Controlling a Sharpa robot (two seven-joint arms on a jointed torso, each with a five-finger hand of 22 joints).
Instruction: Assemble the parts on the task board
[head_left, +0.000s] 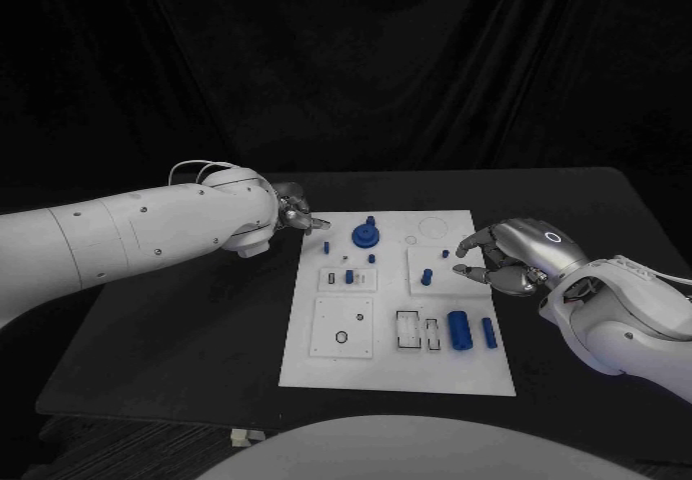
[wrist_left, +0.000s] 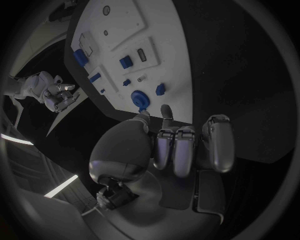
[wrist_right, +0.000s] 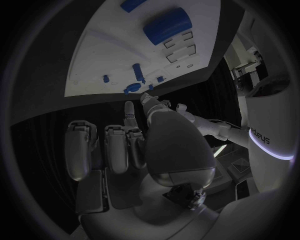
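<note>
With both the left hand (head_left: 293, 213) and right hand (head_left: 505, 257) empty, fingers loosely curled beside the white plastic task board (head_left: 320, 365) at the black bench's (head_left: 173, 340) middle, the left should close squarely on the round blue knobbed part (head_left: 366, 234) near the board's far edge.

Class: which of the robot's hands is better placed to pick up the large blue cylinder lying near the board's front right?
Right. The right hand hovers by the task board's right edge, nearer the large blue cylinder; the left hand sits at the far left corner.
</note>
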